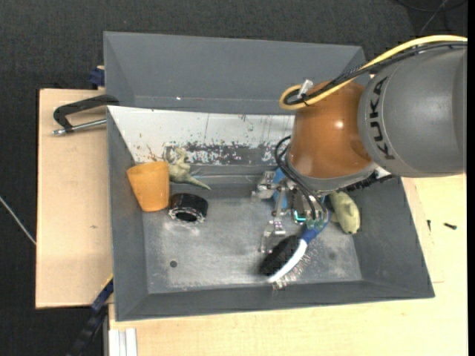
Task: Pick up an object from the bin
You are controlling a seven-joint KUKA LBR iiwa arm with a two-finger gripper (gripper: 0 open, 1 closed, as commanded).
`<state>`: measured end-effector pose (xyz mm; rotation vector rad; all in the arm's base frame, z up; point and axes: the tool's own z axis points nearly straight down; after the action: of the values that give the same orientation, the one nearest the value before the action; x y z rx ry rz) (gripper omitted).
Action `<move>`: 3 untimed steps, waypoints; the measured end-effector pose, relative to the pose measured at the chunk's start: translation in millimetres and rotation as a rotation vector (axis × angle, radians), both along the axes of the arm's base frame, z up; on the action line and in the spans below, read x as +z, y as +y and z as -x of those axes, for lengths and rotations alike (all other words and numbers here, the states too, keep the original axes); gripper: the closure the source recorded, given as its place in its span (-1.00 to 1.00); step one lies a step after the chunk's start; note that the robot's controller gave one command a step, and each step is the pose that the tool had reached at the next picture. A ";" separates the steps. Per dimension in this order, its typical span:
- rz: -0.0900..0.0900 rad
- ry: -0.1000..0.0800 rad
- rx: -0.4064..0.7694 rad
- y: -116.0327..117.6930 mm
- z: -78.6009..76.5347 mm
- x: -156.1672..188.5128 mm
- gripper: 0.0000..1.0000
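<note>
Near the front wall of the bin [223, 295], right of middle, lies a brush [286, 256] with black bristles, white edging and a blue handle, just in front of the jaws, whose opening I cannot tell. A pale yellow lump [346, 212] lies right of them; farther left sit a black ring [187, 208], an orange cup [148, 186] and, hindmost, a pale toy figure [178, 170].

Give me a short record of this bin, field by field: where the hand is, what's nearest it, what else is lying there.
bin: grey metal
hand: in the bin's right half, just above the brush
brush: black bristles, white and blue handle, by the front wall
right of hand: pale yellow lump
left side: orange cup, black ring, small pale toy
</note>
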<state>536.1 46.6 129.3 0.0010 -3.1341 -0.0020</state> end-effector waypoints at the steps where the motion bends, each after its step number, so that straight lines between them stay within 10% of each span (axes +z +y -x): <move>1: -0.002 -0.033 0.166 -56.6 18.9 -54.4 -1.00; 2: 0.004 -0.020 0.134 -136.1 26.9 -40.3 -1.00; 3: -0.026 0.023 0.121 -192.5 0.4 -54.5 -1.00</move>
<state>535.7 -145.9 74.8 0.1887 -3.1054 -0.0424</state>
